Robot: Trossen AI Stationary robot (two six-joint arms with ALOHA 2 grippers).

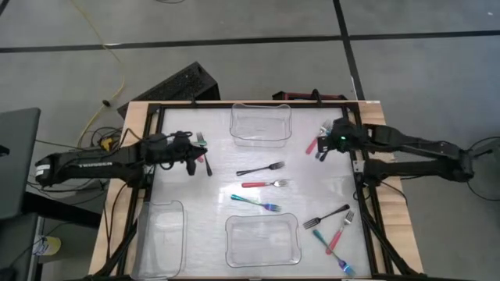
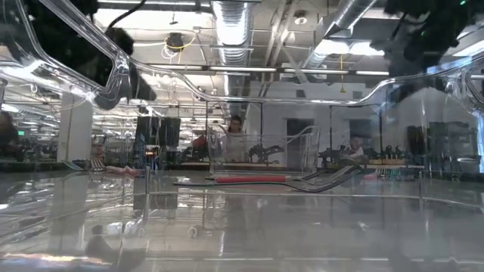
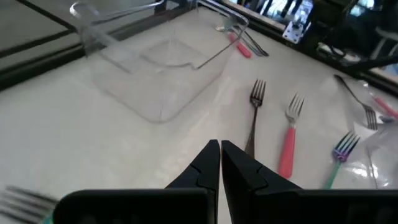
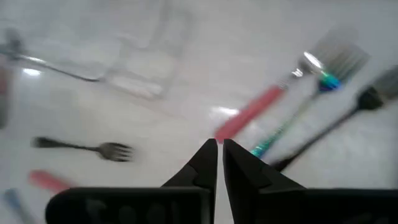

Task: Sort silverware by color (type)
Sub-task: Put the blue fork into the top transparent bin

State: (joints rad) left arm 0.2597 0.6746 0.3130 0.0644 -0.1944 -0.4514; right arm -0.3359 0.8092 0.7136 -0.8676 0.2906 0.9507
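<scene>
White tabletop [image 1: 312, 195] carries the forks in loose groups. Left gripper [image 3: 220, 155], jaws together and empty, hangs over the table's left side, a black fork [image 3: 254, 115] and a red-handled fork [image 3: 288, 140] lying just ahead of its tips. Right gripper [image 4: 220, 152], jaws also together, hovers above a red-handled fork [image 4: 252, 112], teal fork [image 4: 292, 124] and black fork [image 4: 348, 118] clustered by the right edge.

Black forks [image 1: 260, 168]: we count four.
Red-handled forks [image 1: 264, 184]: we count four.
Teal-blue forks [image 1: 255, 202]: we count four.
Forks at the left [image 1: 201, 140]: three of these, one of each colour.
Clear plastic bins [image 1: 260, 123]: we count three.
Robot arms [image 1: 94, 164]: two, one on each side.
</scene>
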